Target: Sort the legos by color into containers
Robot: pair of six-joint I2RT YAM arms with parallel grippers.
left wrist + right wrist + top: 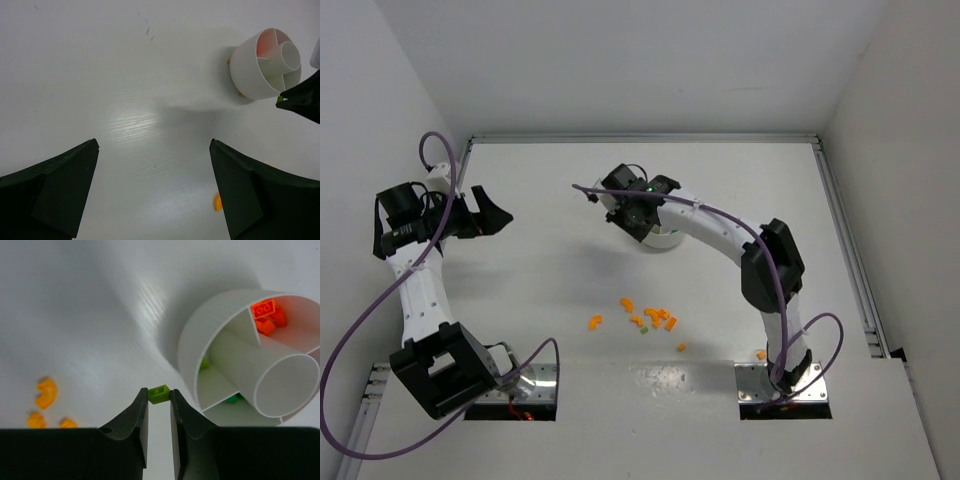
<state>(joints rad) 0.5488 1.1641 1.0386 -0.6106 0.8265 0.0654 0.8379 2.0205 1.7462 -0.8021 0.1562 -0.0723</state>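
Right tool [159, 396] clamped on green lego [159, 393] beside dish [200, 342]; left tool [153, 143] wide apart.

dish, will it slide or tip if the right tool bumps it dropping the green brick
Probably slides: the dish looks thin-walled and light, and the table is glossy. Its tall wall suggests a knock at the rim might tip it. The few bricks inside likely add little weight.

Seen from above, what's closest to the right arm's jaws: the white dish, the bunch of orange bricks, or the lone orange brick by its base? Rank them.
1. White dish: right beside the jaws.
2. Bunch of orange bricks: mid-table, toward the bases.
3. Lone orange brick: beside the right arm's base.
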